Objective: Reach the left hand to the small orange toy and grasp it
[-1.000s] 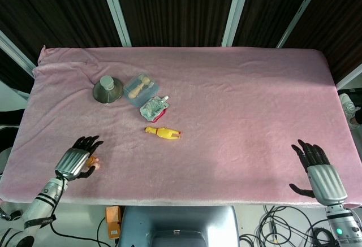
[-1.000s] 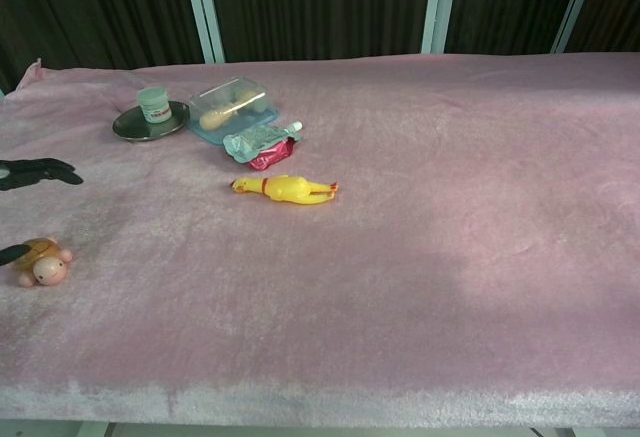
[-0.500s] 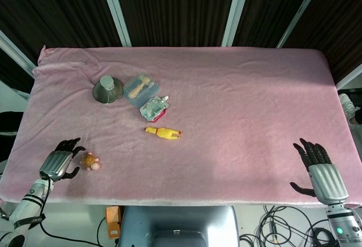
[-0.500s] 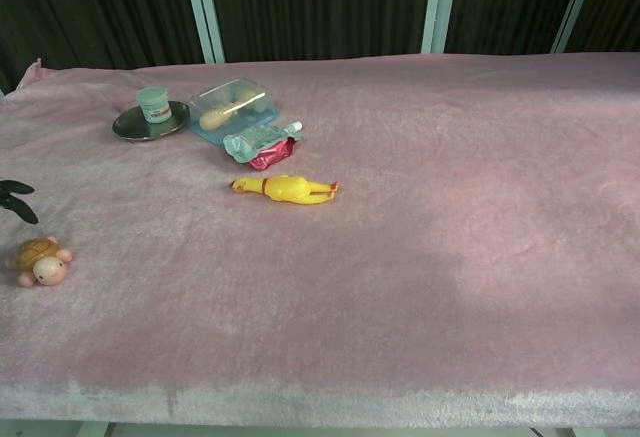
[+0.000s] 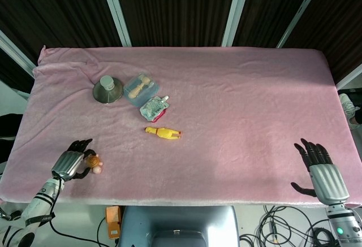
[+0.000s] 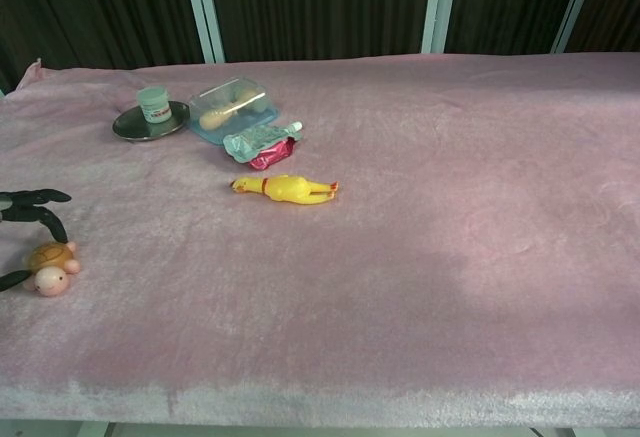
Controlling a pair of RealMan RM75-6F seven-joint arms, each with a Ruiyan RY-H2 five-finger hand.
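Bracketing the small orange toy (image 5: 92, 163) at the near-left corner of the pink surface (image 5: 237, 105), the left hand (image 5: 72, 162) sits just to its left, fingers apart either side, not yet clenched; right hand (image 5: 319, 170) far off, released.

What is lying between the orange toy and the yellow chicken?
Nothing: in the chest view only bare pink cloth runs from the orange toy to the yellow chicken. The head view agrees.

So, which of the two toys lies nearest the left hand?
The small orange toy, right beside the left hand; the yellow chicken toy lies far off, mid-table.
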